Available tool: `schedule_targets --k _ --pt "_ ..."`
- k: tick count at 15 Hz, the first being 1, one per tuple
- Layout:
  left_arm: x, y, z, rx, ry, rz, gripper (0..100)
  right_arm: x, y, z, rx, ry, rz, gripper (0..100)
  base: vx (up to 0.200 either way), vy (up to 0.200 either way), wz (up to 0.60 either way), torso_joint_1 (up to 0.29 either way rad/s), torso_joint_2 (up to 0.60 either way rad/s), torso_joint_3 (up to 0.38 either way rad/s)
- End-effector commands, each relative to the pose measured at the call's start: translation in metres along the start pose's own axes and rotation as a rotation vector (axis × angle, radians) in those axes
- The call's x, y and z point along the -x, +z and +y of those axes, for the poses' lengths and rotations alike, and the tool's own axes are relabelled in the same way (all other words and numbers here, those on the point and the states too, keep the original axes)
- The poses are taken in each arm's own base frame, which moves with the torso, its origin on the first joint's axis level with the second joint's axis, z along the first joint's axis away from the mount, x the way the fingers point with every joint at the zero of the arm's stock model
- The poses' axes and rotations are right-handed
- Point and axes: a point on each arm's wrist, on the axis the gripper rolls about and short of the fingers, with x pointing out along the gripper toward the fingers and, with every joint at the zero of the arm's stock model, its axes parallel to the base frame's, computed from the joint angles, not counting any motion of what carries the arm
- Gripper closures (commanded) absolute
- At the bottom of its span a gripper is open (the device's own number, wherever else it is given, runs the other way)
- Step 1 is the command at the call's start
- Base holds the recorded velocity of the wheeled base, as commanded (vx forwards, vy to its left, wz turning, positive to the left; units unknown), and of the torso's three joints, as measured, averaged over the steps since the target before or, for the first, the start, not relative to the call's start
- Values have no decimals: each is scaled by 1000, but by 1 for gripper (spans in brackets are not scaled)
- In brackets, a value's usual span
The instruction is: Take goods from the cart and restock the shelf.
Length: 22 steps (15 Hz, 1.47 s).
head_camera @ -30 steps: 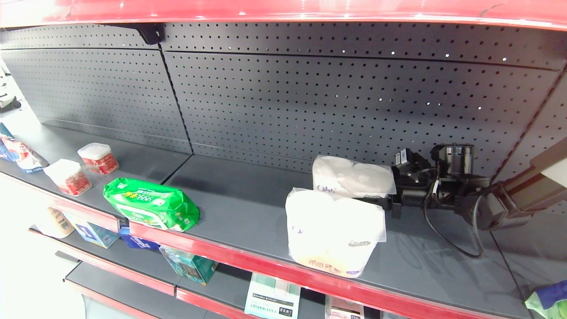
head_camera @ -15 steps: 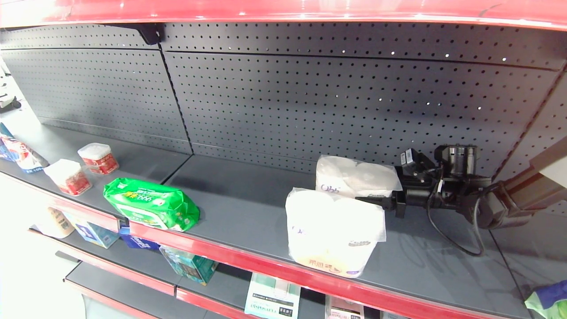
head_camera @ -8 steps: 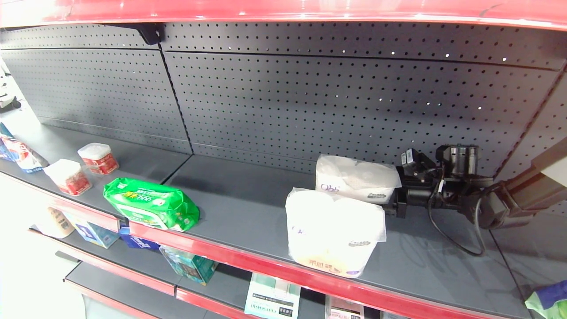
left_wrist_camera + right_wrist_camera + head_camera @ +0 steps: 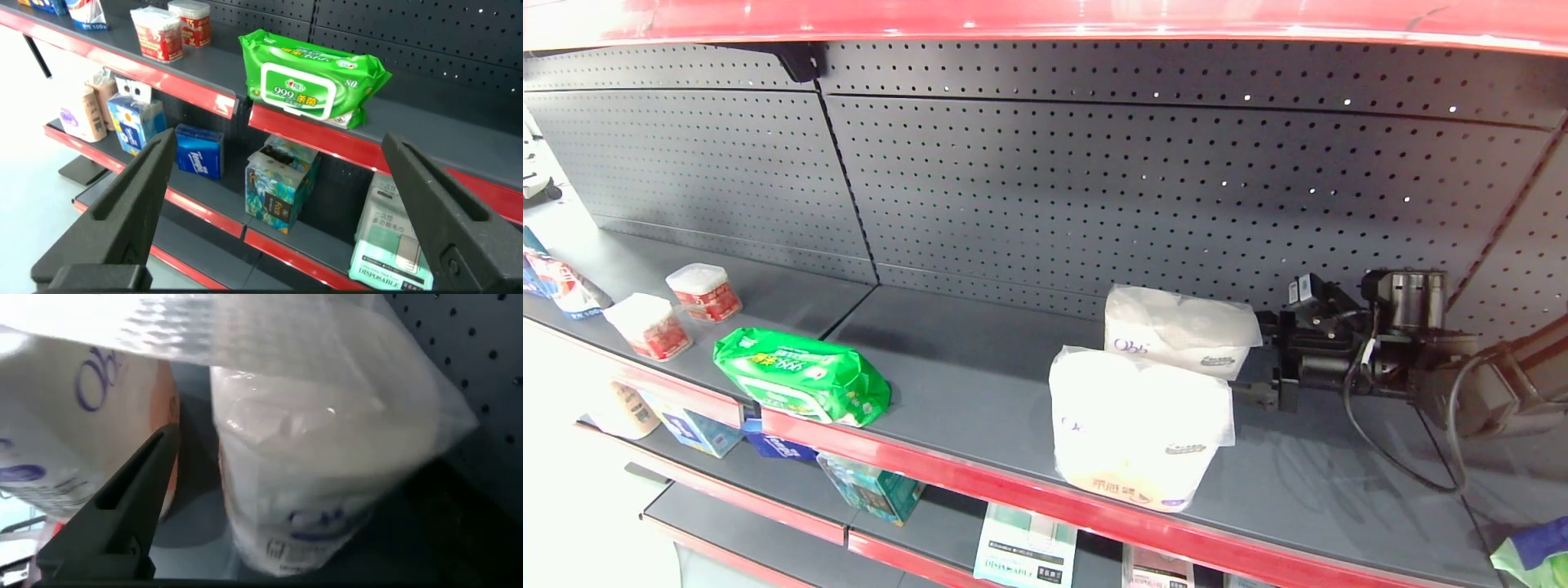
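Down in front of the lower racks, the left gripper (image 4: pixel 278 140) hangs with its fingers spread wide, facing the green wipes pack (image 4: pixel 313 76). At the shelf (image 4: pixel 980 384) lip stands one tissue pack (image 4: pixel 1139 425). Directly behind it lies the second tissue pack (image 4: pixel 1176 327). The right arm stretches in level from the side, and the right gripper (image 4: pixel 1260 359) is apart at that pack's end, beside the pegboard (image 4: pixel 1094 180).

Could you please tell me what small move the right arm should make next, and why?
Probably draw the right gripper straight back from the grey metal shelf: the small white plastic-wrapped tissue pack already rests there behind the larger white tissue pack, and the gripper looks open beside it.
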Motion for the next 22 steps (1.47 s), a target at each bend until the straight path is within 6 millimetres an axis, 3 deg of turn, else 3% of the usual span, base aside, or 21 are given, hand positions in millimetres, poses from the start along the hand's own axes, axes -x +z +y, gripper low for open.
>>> schedule_targets --k 1,7,11,13,16,17,19,22 --pt "0 0 0 0 1 0 0 17 13 8 3 -40 -3 0 0 0 0 0 0 0" --pt "0 0 0 0 1 0 0 70 28 33 -197 -314 67 0 0 0 0 0 0 0" --pt "0 0 0 0 1 0 0 117 43 99 -350 -799 171 0 0 0 0 0 0 0" --pt "0 0 0 0 1 0 0 141 56 136 -419 -942 183 0 0 0 0 0 0 0" --pt "0 0 0 0 1 0 0 167 59 194 -423 -1003 181 0 0 0 0 0 0 0" --pt "0 0 0 0 1 0 0 174 54 223 -397 -998 150 0 0 0 0 0 0 0" --pt "0 0 0 0 1 0 0 182 40 260 -348 -1003 77 0 0 0 0 0 0 0" --pt "0 0 0 0 1 0 0 184 20 287 -305 -959 -43 0 0 0 0 0 0 0"
